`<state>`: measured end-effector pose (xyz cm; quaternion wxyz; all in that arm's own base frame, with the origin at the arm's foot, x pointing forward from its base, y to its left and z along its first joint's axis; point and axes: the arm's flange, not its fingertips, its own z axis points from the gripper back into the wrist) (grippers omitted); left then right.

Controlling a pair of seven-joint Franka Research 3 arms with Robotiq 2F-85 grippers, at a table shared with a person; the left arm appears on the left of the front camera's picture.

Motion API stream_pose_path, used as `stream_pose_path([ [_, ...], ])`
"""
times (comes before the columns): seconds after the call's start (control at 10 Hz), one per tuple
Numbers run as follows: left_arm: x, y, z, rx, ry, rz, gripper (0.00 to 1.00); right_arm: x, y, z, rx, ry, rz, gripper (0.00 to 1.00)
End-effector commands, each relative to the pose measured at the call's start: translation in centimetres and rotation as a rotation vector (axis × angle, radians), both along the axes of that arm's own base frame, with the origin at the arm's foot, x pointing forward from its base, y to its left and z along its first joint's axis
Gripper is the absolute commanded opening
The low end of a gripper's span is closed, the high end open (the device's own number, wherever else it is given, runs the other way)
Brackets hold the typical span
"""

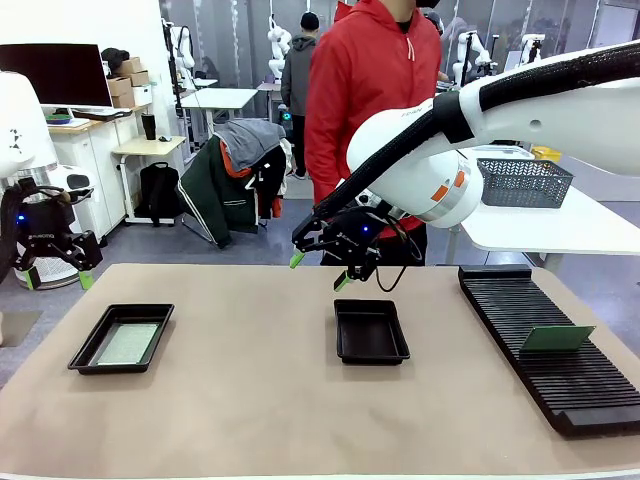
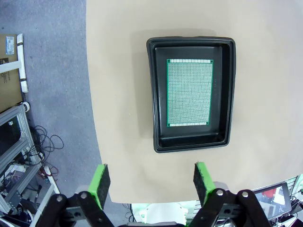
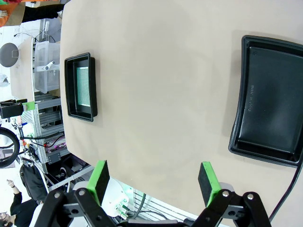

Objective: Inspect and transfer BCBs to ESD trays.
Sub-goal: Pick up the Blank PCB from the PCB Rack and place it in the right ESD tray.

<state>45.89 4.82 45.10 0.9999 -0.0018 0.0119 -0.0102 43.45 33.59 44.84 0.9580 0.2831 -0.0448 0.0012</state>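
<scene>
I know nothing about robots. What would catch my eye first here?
The big white right arm reaches across the middle, jaws open above the table beside an empty black tray. To the left, another tray holds a pale-green board; a person in a red hoodie stands across the table.

No text, brand, number or sign can be read with certainty. A faint embossed marking is seen on the floor of the empty black tray (image 3: 272, 123) in the right wrist view, but it is too small to be made out. A pale label is seen on the cardboard box (image 2: 8, 71) at the edge of the left wrist view, and its print is blurred. Faint grey lettering is seen on the shell of the white arm (image 1: 405, 140) in the front view, and it cannot be made out either.
</scene>
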Motion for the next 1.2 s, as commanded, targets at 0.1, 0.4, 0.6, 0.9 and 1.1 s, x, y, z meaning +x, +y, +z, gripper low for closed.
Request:
stream_pose_path([
  [0.1,-0.1,0.0,-0.1,-0.003,-0.002,0.003,0.94,0.1,0.2,0.0,-0.020,0.005,-0.015,1.00],
  [0.4,-0.1,0.0,-0.1,-0.003,-0.002,0.003,0.94,-1.3,-3.3,0.4,-0.023,-0.036,0.050,1.00],
  [0.6,-0.1,0.0,-0.1,-0.003,-0.002,0.003,0.94,-2.2,-6.6,1.8,-0.073,-0.097,0.129,1.00],
  [0.9,-0.1,0.0,-0.1,-0.003,-0.002,0.003,0.94,-3.7,-13.5,5.8,-0.132,-0.196,0.298,1.00],
  [1.1,-0.1,0.0,-0.1,-0.003,-0.002,0.003,0.94,-4.9,-18.1,9.5,-0.219,-0.259,0.442,1.00],
])
